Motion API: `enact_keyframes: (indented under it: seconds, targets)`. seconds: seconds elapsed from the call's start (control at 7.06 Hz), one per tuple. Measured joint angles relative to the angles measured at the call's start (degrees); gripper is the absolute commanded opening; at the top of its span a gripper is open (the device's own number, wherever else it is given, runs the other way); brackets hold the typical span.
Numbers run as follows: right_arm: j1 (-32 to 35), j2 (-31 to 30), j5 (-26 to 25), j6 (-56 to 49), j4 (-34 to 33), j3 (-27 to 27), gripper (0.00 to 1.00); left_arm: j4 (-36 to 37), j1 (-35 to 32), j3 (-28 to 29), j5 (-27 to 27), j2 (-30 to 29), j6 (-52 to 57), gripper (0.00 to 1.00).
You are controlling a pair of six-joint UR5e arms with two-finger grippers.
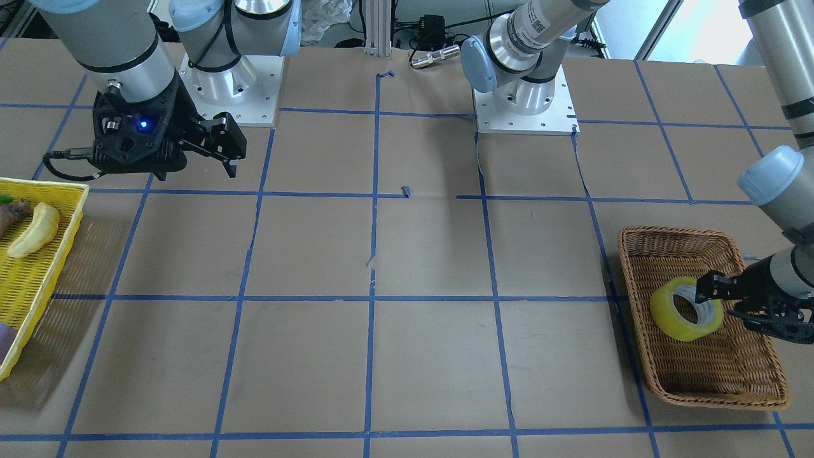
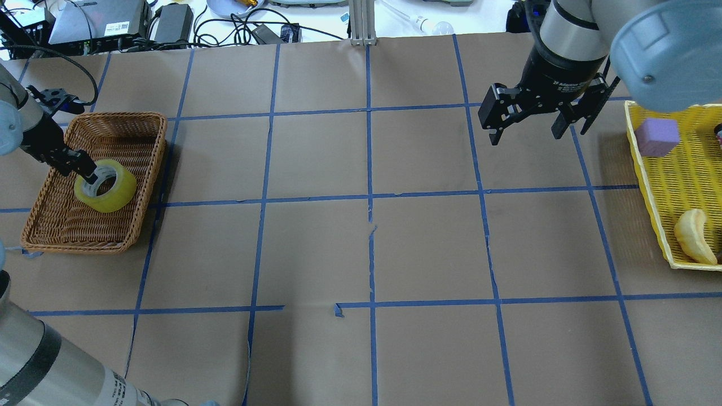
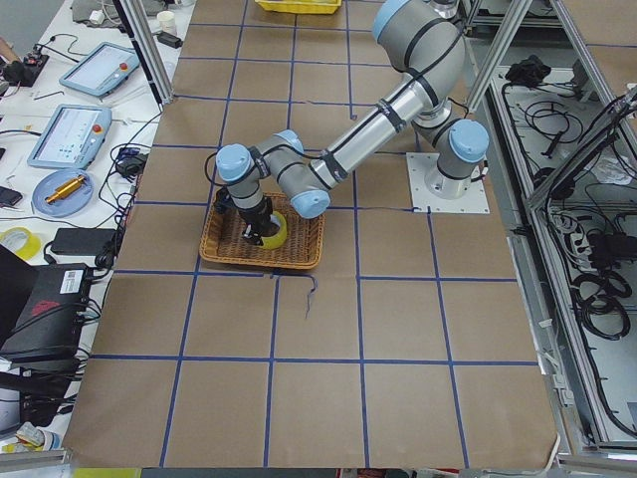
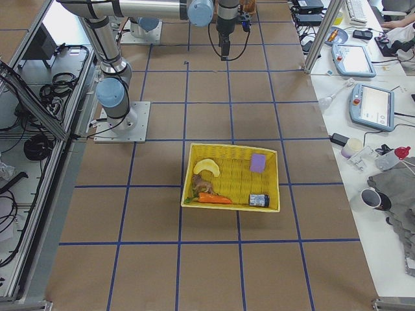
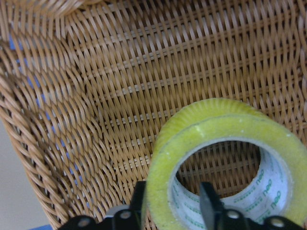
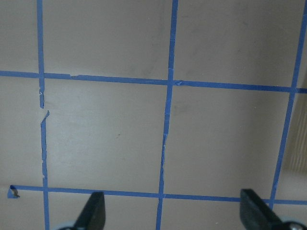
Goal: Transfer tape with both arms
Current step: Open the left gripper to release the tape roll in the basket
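The yellow tape [image 2: 113,194] is in the brown wicker basket [image 2: 130,121] at the table's left side, lying flat. My left gripper [image 2: 90,176] is opening around the tape's wall. In the left wrist view one finger [image 5: 139,194] is outside the ring [image 5: 216,129] and the other is inside it. The front view shows the same gripper at the tape [image 1: 668,315]. My right gripper [image 2: 525,135] is open and empty above the table's far right part. It also shows in the right wrist view [image 6: 175,213], over bare paper and blue grid lines.
A yellow basket [image 2: 637,152] at the table's right edge holds a pale banana-shaped fruit [image 2: 692,235] and a purple block [image 2: 655,136]. Brown paper with blue tape lines covers the table between the two baskets. Cables and devices lie beyond the far edge.
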Motion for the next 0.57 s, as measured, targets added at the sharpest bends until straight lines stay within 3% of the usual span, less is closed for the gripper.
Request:
enact_keyframes:
  seconds: [0.57]
  targets:
    - [0.02,-0.02,-0.28,2.93,0.46,0.01,1.0,-19.45,-11.97,3.13,-2.95,15.75,-12.9,1.0]
